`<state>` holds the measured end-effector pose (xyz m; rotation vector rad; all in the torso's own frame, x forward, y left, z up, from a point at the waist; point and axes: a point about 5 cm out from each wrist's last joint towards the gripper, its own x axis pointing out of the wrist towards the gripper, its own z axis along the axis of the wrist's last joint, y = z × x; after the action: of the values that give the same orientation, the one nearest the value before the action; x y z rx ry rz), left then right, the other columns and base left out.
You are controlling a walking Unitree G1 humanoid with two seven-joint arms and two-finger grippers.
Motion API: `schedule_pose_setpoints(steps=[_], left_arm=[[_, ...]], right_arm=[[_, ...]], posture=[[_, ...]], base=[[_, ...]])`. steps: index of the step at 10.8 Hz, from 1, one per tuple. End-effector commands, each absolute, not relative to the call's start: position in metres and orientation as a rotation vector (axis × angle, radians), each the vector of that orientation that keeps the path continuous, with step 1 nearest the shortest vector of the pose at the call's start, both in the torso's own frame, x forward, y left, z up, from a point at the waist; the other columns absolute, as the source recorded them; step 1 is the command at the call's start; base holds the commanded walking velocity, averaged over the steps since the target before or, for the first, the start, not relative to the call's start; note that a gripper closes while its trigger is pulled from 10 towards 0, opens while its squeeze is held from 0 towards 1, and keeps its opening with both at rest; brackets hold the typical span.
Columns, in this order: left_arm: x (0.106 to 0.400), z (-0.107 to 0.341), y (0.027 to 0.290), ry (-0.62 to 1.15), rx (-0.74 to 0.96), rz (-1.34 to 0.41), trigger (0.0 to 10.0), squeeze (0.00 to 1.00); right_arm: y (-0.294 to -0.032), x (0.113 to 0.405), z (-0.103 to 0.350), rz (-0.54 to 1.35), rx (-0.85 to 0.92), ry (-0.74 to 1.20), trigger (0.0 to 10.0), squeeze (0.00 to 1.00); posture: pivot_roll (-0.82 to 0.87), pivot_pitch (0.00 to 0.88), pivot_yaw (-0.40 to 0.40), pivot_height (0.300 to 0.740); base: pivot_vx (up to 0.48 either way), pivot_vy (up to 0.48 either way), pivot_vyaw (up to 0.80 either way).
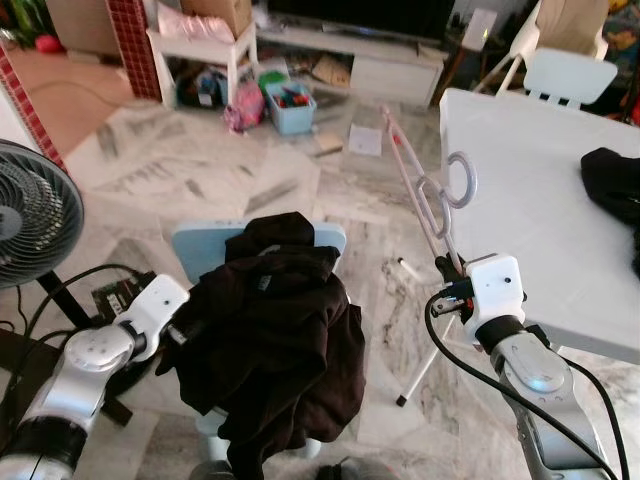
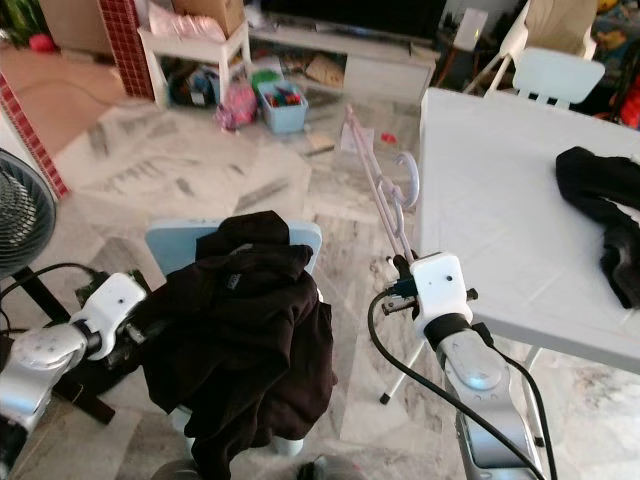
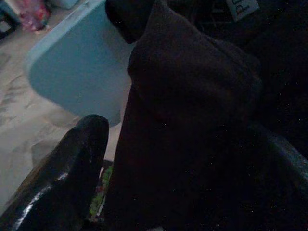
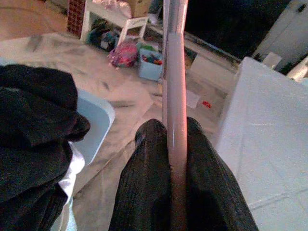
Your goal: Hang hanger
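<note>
Marble floor [image 1: 200,170] of a living room, white table [image 1: 530,220] on the robot's right, a fan [image 1: 30,220] on its left, toys and a TV bench at the back. Dead ahead is a small blue chair [image 1: 330,240] with a dark garment [image 1: 280,340] heaped over its back. Right gripper [image 1: 447,268] is clamped on the pink hanger [image 1: 415,180]: in the right wrist view the two fingers [image 4: 144,192] pinch the bar, which runs straight out along the gripper's own axis. From the head views the hanger's long axis points up and away from the robot, tilted slightly toward its left, with the grey hook [image 1: 462,178] curling out to the right partway along, just off the table's near-left edge. Left gripper [image 3: 159,159] is buried in the garment at the chair's left side; the left wrist view shows one finger [image 3: 67,168] beside a fold of cloth that runs between the fingers, but they are wide open, not gripping it. Key relation: hanger sits to the right of the garment and apart from it, at about collar height, bar pointing away rather than across. Likely next move is swinging the bar leftward toward the collar while the left arm takes hold of the cloth. No rail or peg for the hook can be picked out.
</note>
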<state>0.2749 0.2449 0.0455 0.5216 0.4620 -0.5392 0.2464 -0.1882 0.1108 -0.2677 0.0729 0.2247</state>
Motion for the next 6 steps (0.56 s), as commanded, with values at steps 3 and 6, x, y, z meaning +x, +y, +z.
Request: schedule_pose_setpoints(steps=[3, 6], left_arm=[[0.286, 0.048, 0.224, 0.407, 0.543, -0.658, 10.0, 0.0], [0.282, 0.038, 0.209, 0.442, 0.567, -0.808, 10.0, 0.0]], right_arm=[[-0.192, 0.247, 0.121, 0.219, -0.297, 0.05, 10.0, 0.0], [-0.188, 0.252, 0.123, 0.235, -0.301, 0.038, 10.0, 0.0]], posture=[[-0.15, 0.053, -0.119, 0.74], [-0.14, 0.041, -0.117, 0.74]], base=[[0.0, 0.0, 0.0], [0.0, 0.0, 0.0]])
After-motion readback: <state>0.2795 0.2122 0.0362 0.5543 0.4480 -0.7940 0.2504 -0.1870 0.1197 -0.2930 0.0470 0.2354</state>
